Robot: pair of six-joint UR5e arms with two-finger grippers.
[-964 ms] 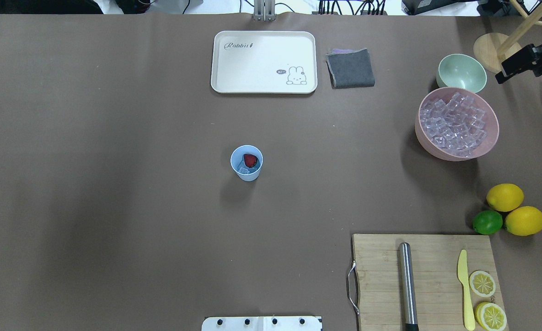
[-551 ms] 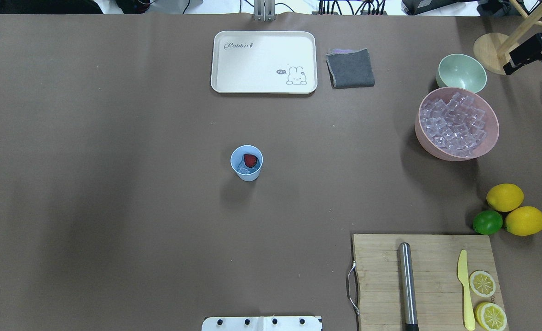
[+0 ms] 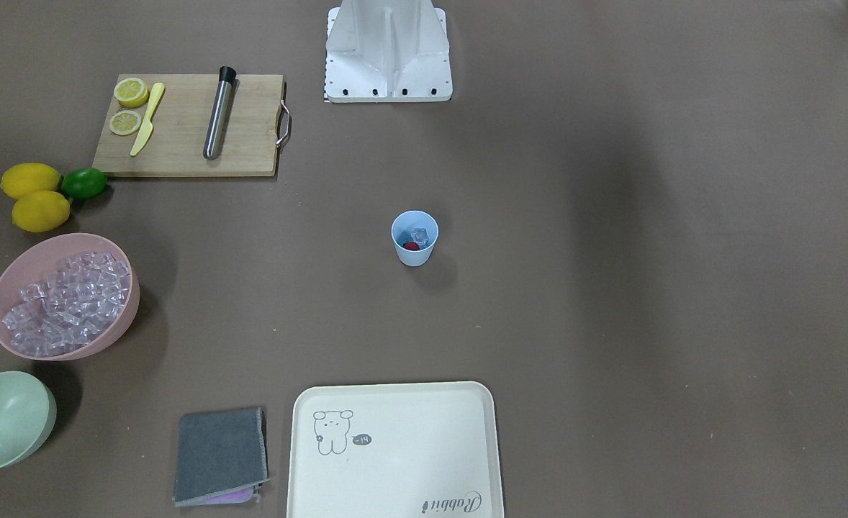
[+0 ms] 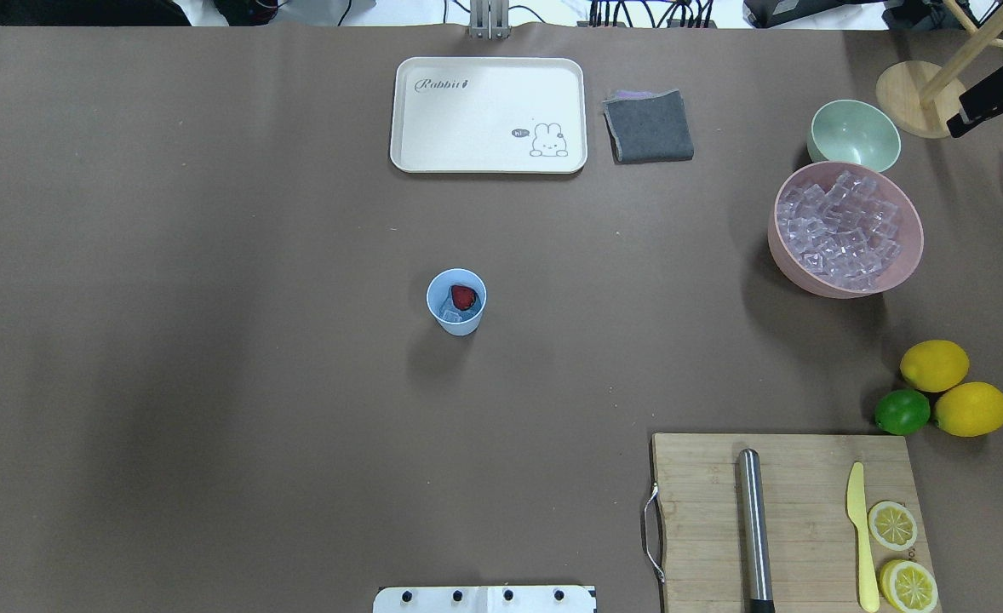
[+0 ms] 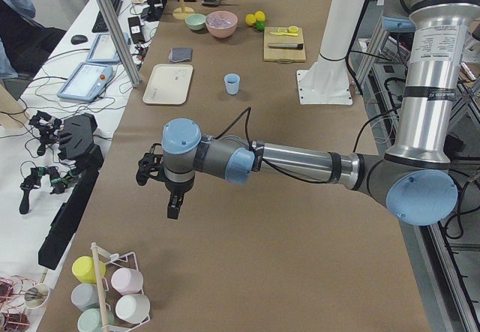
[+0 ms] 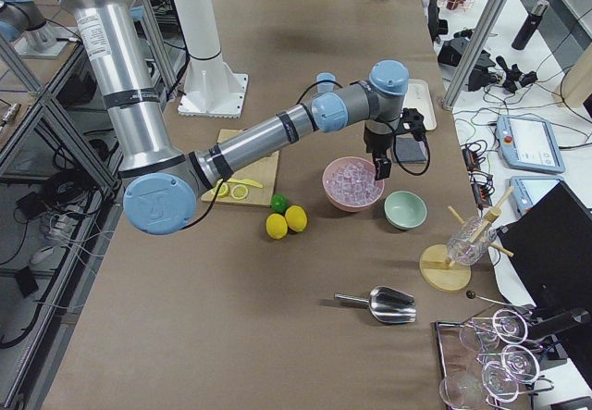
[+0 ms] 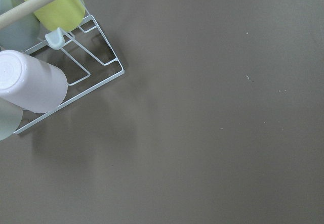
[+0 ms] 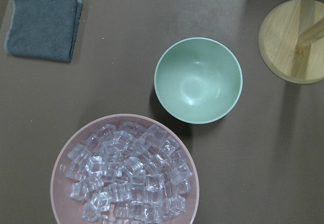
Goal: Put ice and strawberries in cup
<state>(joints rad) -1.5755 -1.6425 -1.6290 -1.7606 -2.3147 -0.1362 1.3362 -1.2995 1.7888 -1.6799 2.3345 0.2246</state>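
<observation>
Our right pincer [image 6: 380,167] slid farther sideways; we cannot tell if it or the left pincer [image 5: 172,208] is spread. Red strawberry [image 4: 464,296] and glassy ice [image 3: 420,234] sit inside the smooth blue cup [image 4: 461,327].

Brown-covered desk [image 4: 212,340]. A light blue plastic cup [image 4: 461,327] stands near its centre. At the far edge lie a cream rectangular tray [image 4: 467,119] and, just beside it, a folded grey cloth [image 4: 648,128]. On the robot's right are a pale green bowl [image 4: 854,134] just beside a pink bowl [image 4: 787,260], two yellow lemons [image 4: 934,365] clustered with a green lime [image 4: 902,411], a wooden cutting board [image 4: 697,511] and a metal scoop [image 6: 379,305].
</observation>
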